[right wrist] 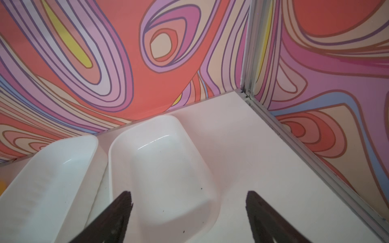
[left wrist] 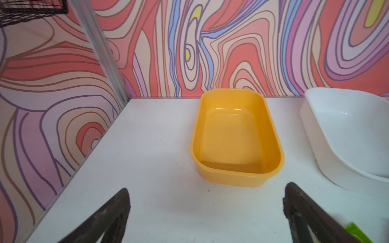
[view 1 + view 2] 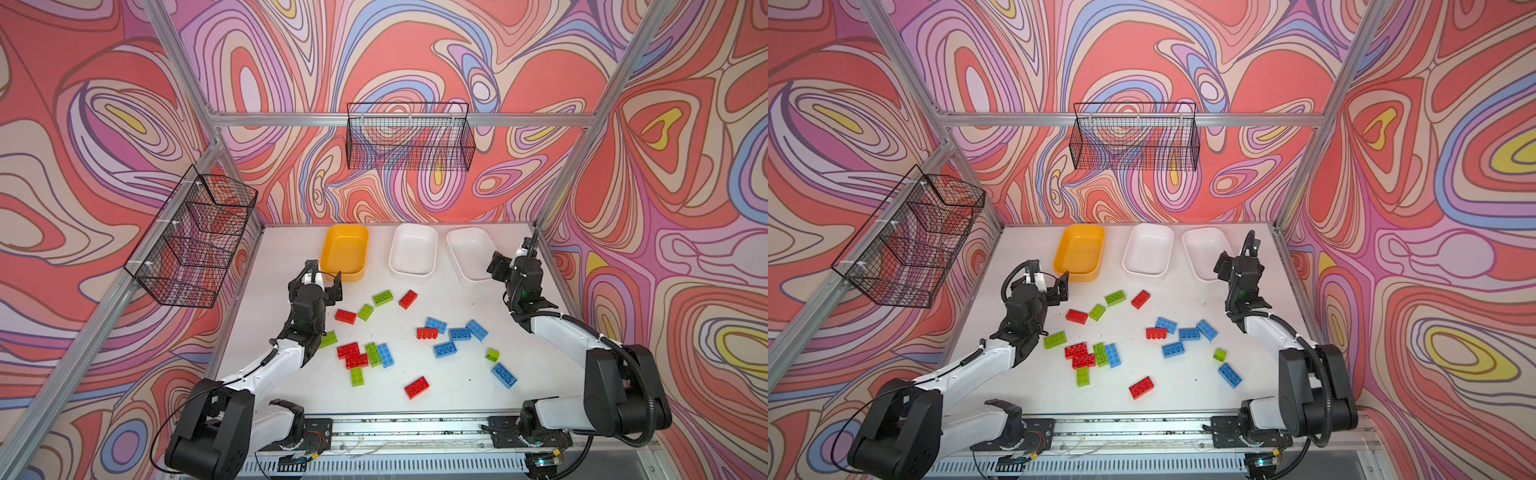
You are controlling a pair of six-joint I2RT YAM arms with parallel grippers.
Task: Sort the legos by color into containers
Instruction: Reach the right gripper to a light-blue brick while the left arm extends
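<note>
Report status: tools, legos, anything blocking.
Left tool open, empty, facing empty yellow tub. Right tool open, empty, by empty rightmost white tub. Legos all loose on table, none sorted. Nothing in the way.

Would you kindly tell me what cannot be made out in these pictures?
- Lime brick, top view: partly behind the left arm.
- Right white tub, both top views: near corner behind the right gripper.
- Green piece, left wrist view: cut off by the edge and a finger.
</note>
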